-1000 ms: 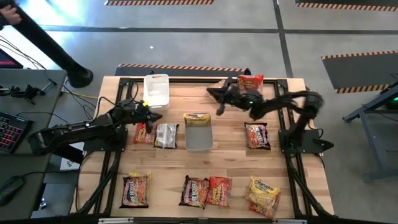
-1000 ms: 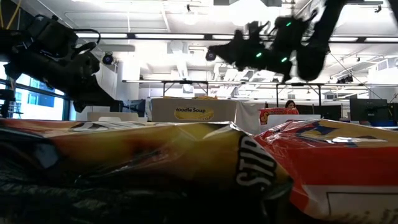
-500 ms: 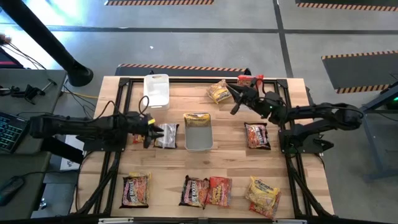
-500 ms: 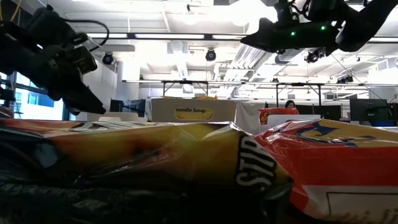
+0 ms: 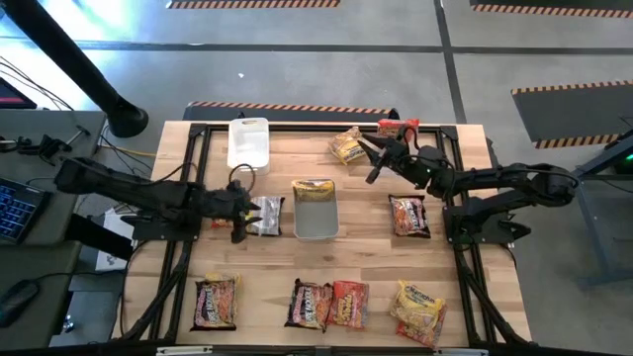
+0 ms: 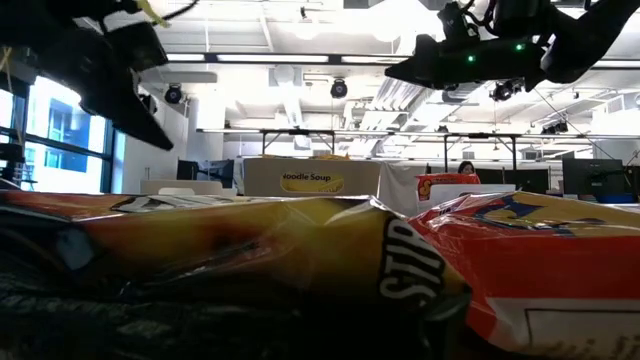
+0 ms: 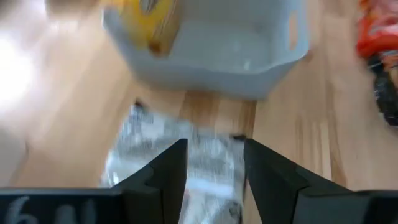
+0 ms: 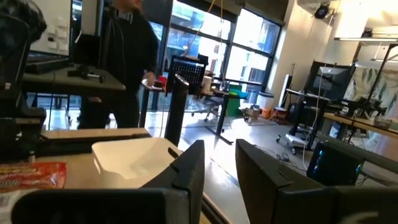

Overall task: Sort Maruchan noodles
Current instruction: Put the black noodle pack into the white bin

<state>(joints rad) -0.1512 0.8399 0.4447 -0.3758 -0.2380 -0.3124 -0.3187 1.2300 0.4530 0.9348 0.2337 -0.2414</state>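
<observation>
Maruchan noodles lie flat around the table. A silver packet [image 5: 264,215] [image 7: 180,162] rests left of the clear middle bin [image 5: 316,225], which holds a yellow packet [image 5: 314,188]. My left gripper [image 5: 241,210] [image 7: 214,162] hovers open over the silver packet, both fingers above its left end. A red packet [image 5: 216,222] lies partly hidden under that arm. My right gripper [image 5: 371,160] [image 8: 219,158] hangs in the air, open by a narrow gap, beside a yellow packet [image 5: 346,145] and a red one [image 5: 399,127] at the far edge.
A white bin [image 5: 248,143] stands at the far left. More packets lie at the right [image 5: 408,216] and along the near edge [image 5: 216,302] [image 5: 309,305] [image 5: 348,303] [image 5: 419,311]. Two of them fill the low view's foreground [image 6: 250,250] [image 6: 540,270].
My left gripper has moved toward the near edge and over the silver packet. My right gripper has drawn back toward the table's right edge. The yellow packet now lies on the table by the far edge, where that gripper was.
</observation>
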